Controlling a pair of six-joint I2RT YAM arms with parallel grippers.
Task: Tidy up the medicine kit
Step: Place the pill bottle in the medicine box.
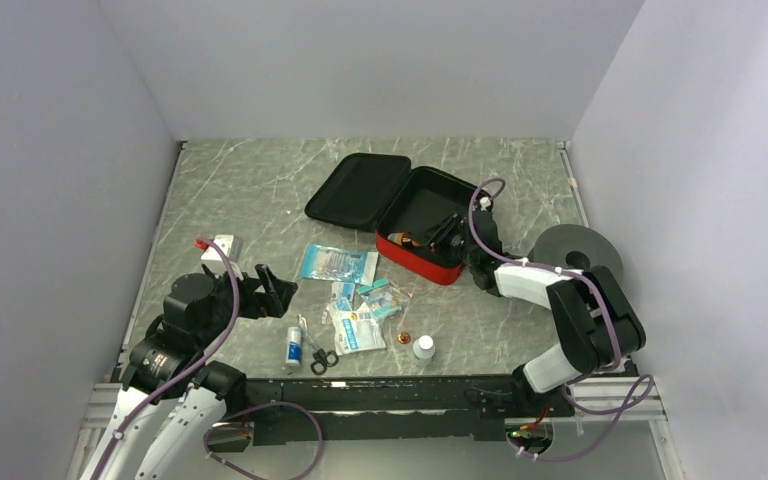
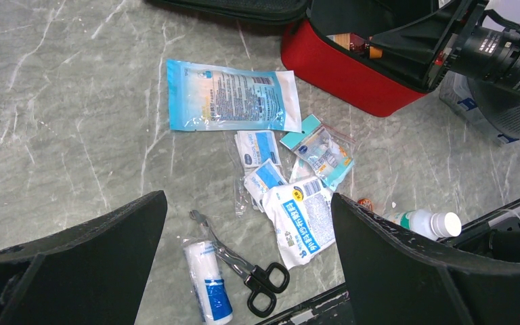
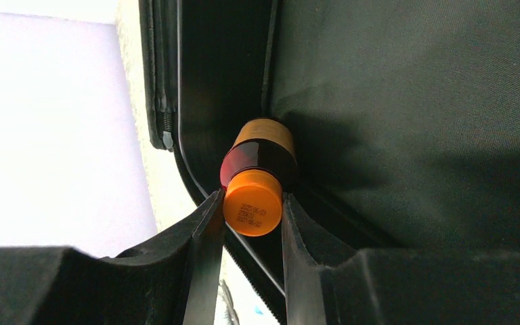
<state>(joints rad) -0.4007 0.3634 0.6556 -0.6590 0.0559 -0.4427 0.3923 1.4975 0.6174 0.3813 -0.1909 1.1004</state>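
The open red soft-shell medicine kit (image 1: pixel 417 259) sat mid-table. Inside, the right gripper (image 3: pixel 252 211) pinched a brown orange-capped bottle (image 3: pixel 258 159) against its black wall; the left gripper (image 2: pixel 247 206) gaped over loose blue-white sachets (image 2: pixel 301 220) and black-handled scissors (image 2: pixel 265 279).

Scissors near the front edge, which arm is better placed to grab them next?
Probably left. The left hand is open and hovers by the loose packets, with the scissors close in front of it. The right hand is inside the kit, shut on an orange-capped bottle.
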